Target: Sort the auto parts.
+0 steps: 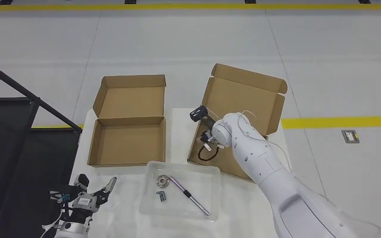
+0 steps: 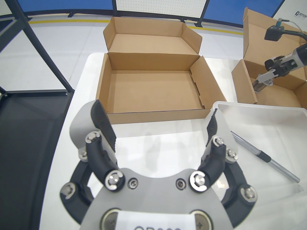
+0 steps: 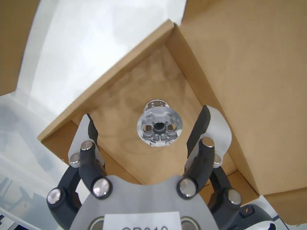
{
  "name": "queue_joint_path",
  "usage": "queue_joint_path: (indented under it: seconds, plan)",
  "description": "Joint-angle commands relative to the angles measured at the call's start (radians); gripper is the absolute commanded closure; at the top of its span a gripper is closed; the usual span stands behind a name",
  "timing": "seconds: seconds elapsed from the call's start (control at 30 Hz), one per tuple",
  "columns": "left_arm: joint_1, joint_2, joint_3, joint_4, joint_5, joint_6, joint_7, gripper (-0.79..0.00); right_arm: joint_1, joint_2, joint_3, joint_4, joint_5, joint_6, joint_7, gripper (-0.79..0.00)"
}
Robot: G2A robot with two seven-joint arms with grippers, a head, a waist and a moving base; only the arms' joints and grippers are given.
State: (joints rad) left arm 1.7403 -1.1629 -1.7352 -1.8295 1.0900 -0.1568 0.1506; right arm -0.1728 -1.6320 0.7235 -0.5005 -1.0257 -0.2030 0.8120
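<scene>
**Cardboard walls below the right gripper [image 3: 147,116], a metal hub [image 3: 158,130] between its spread fingers**

The right gripper hangs above the right cardboard box [image 3: 227,60], its fingers spread wide and holding nothing. The metal hub is a silver flanged piece with a dark bore and a notched rim. It sits directly between the two pads and touches neither. Beneath it is the brown floor of the box, though whether the hub rests on that floor cannot be told. Just past the fingertips rises a corner of the box.

The left gripper [image 2: 155,108] hovers well above the white table [image 2: 148,140] near its front edge, fingers likewise far apart with nothing between them. Just beside one finger is the corner of a clear plastic tray [image 2: 239,106]. In the tray lie a slim metal rod [image 2: 263,155] with a dark sleeve, a round toothed part [image 1: 161,180] and a small bracket [image 1: 161,194]. Straight ahead of the fingertips stands the left cardboard box [image 2: 153,59], its lid flap raised behind it. Off to the gripper's other side is a black rack [image 2: 28,132]. Farther ahead, past the tray, is the right cardboard box with the right arm above it.
</scene>
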Motion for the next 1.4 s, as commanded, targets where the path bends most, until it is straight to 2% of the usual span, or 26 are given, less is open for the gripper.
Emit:
queue_joint_path:
  seconds: [0.0,0.07,0.17,0.37,0.47,0.53,0.6,0.8,1.27,1.37]
  plan:
    - [0.000,0.000,0.000,0.000,0.000,0.000,0.000,-0.785,-0.011,0.007,0.002,-0.067,-0.022,0.003,0.007,-0.720]
    - [0.000,0.000,0.000,0.000,0.000,0.000,0.000,-0.785,-0.035,0.018,0.006,-0.168,-0.052,0.015,0.028,-0.760]
    - [0.000,0.000,0.000,0.000,0.000,0.000,0.000,-0.785,-0.103,0.044,0.017,-0.377,-0.117,0.043,0.099,-0.751]
    - [0.000,0.000,0.000,0.000,0.000,0.000,0.000,-0.785,-0.334,0.113,0.082,-0.882,-0.266,0.052,0.275,-0.776]
    - [0.000,0.000,0.000,0.000,0.000,0.000,0.000,-0.785,-0.425,0.135,0.101,-1.047,-0.318,0.023,0.350,-0.782]
    - [0.000,0.000,0.000,0.000,0.000,0.000,0.000,-0.785,-0.461,0.139,0.096,-1.110,-0.326,0.002,0.393,-0.779]
    - [0.000,0.000,0.000,0.000,0.000,0.000,0.000,-0.785,-0.478,0.138,0.068,-1.132,-0.315,-0.045,0.440,-0.785]
    - [0.000,0.000,0.000,0.000,0.000,0.000,0.000,-0.785,-0.475,0.120,-0.022,-1.139,-0.321,-0.073,0.508,-0.785]
    - [0.000,0.000,0.000,0.000,0.000,0.000,0.000,-0.785,-0.475,0.120,-0.022,-1.139,-0.321,-0.073,0.508,-0.785]
    - [0.000,0.000,0.000,0.000,0.000,0.000,0.000,-0.785,-0.515,0.120,-0.045,-1.154,-0.353,-0.055,0.467,-0.785]
